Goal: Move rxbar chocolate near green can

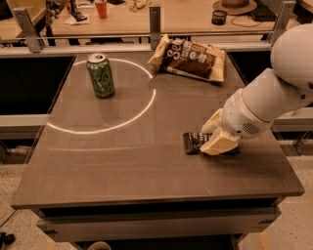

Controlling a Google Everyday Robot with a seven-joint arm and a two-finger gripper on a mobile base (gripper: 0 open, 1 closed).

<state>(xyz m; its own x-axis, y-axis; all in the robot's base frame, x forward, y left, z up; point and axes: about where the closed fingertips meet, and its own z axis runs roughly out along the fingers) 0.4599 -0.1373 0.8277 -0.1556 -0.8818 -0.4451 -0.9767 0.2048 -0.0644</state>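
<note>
Gripper point(211, 141) is low over the desk point(122, 166), front-right part of the view, down on the right end of the rxbar chocolate point(193, 142). Bar lies flat; its left end w/ white lettering sticks out from under the gripper. White arm point(274, 93) comes in from upper right. Green can point(100, 75) stands upright toward back-left, well apart from the bar, inside a thin bright ring of light point(146, 105) on the desk. Crinkled brown & cream snack bag point(190, 58) lies at the back edge, approx. centre-right, its left corner near the ring. Behind the desk: a wooden table w/ a red cup point(101, 9).
</note>
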